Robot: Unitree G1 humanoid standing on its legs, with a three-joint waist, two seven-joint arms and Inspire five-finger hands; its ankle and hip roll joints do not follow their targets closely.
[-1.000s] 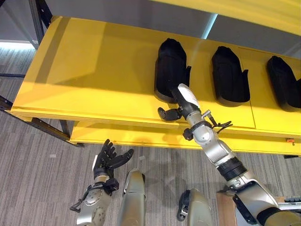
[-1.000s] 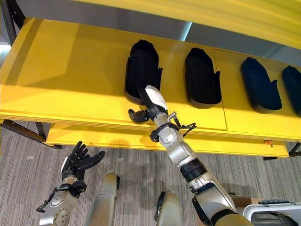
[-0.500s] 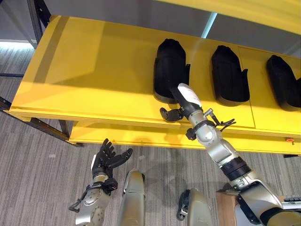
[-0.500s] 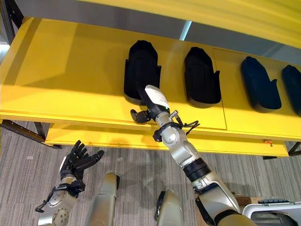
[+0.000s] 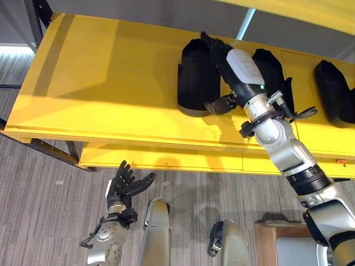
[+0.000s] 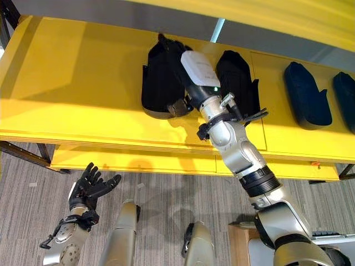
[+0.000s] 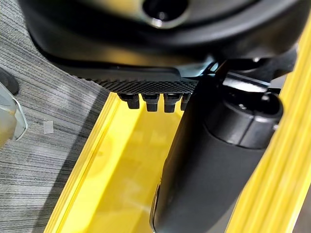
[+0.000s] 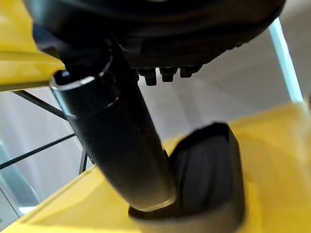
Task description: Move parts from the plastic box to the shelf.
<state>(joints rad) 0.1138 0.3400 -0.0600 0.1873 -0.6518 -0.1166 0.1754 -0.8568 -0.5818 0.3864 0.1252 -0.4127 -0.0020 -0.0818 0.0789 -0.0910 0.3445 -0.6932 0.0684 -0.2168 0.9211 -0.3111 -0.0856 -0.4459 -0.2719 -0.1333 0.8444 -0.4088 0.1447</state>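
Right hand [image 5: 224, 58] over leftmost black part [image 5: 195, 77] on yellow shelf [image 5: 105, 83] (four parts visible), left hand [image 5: 125, 185] fingers spread

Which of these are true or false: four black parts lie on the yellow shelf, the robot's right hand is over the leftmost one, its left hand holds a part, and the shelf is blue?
1. Four black parts lie on the shelf. True.
2. The right hand reaches over the leftmost part. True.
3. The left hand holds a part. False: it hangs open and empty, low over the grey floor.
4. The shelf is blue. False: it is yellow.
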